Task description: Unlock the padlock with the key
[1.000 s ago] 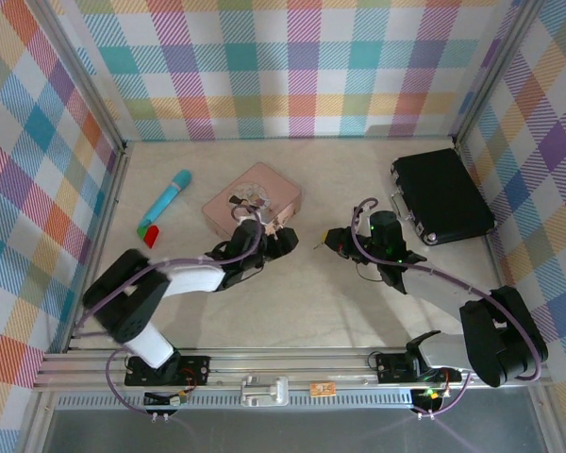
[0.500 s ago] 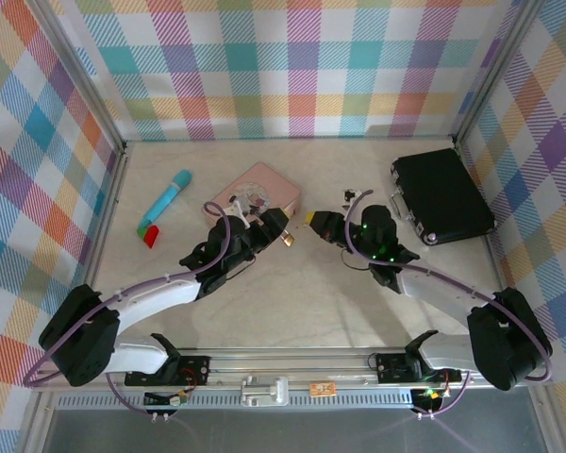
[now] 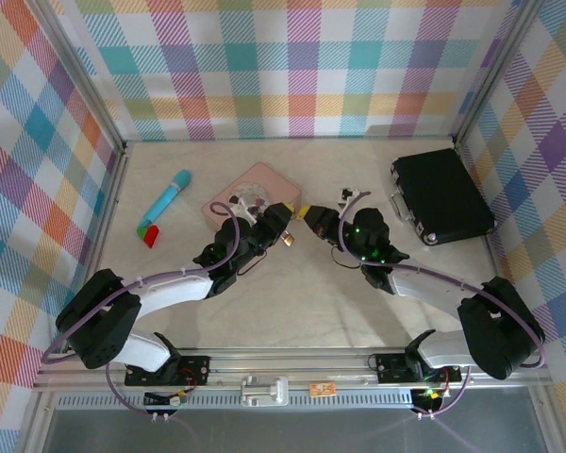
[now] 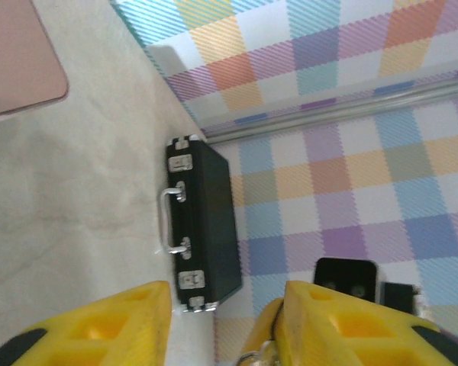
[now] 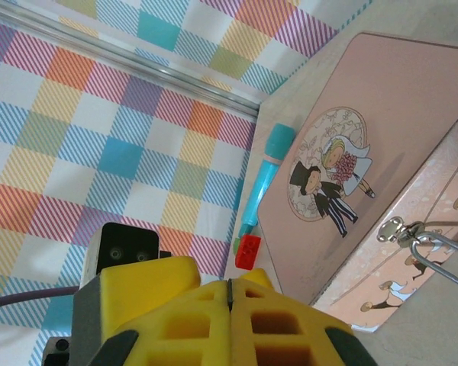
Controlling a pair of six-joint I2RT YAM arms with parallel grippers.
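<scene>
The left hand (image 3: pixel 281 225) hovers over the desk (image 3: pixel 292 311) just beside the pink tin (image 3: pixel 255 193), its yellow fingers (image 4: pixel 99 332) apart and the small brass padlock (image 3: pixel 289 240) below its tip. It does not grip the padlock. The right hand (image 3: pixel 308 214) faces it almost tip to tip, closed with its fingers pressed together; the key is too small to make out.
</scene>
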